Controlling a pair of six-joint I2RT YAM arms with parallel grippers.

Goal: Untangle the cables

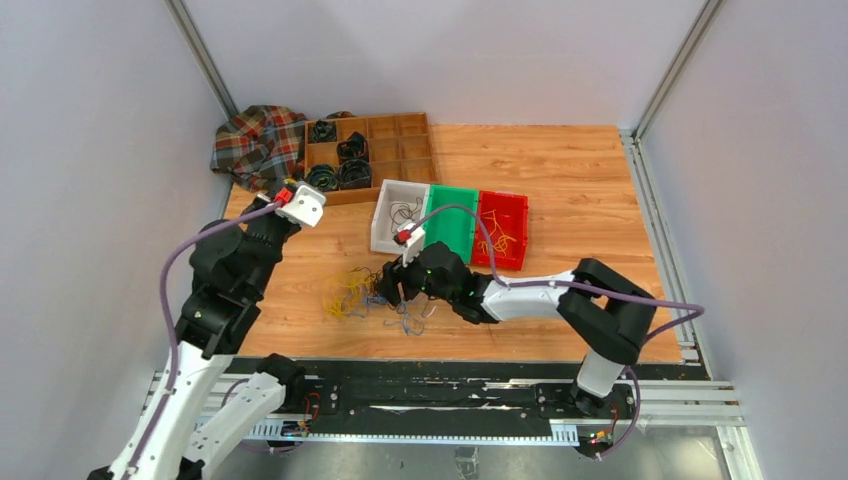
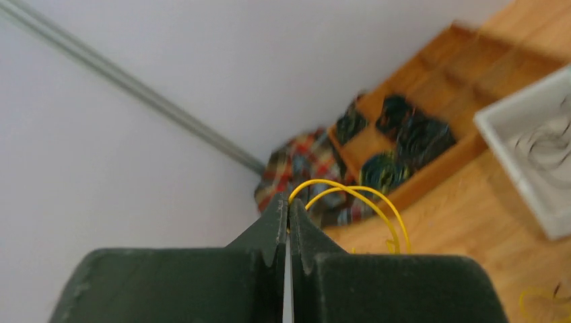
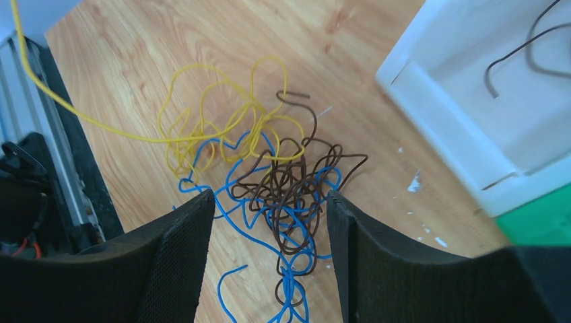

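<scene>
Left gripper [image 2: 288, 219] is clamped on a yellow cable [image 2: 316, 180], held clear of the tangle [image 3: 283, 192], seemingly to draw it free; right gripper [image 3: 269, 196] is spread over the tangle

**Worktop: bins in the middle, cables at the near edge**

The wooden worktop [image 1: 580, 170] carries a plaid cloth [image 1: 255, 140] in its 10 o'clock corner. A wooden tray [image 1: 412, 150] sits just beside it at 11. Three bins touch in a row across the centre: white bin [image 1: 378, 225] toward 9, green bin [image 1: 452, 200], and red bin [image 1: 518, 235] toward 3. Tangled yellow, blue and dark cables [image 1: 350, 292] lie at 7.
</scene>
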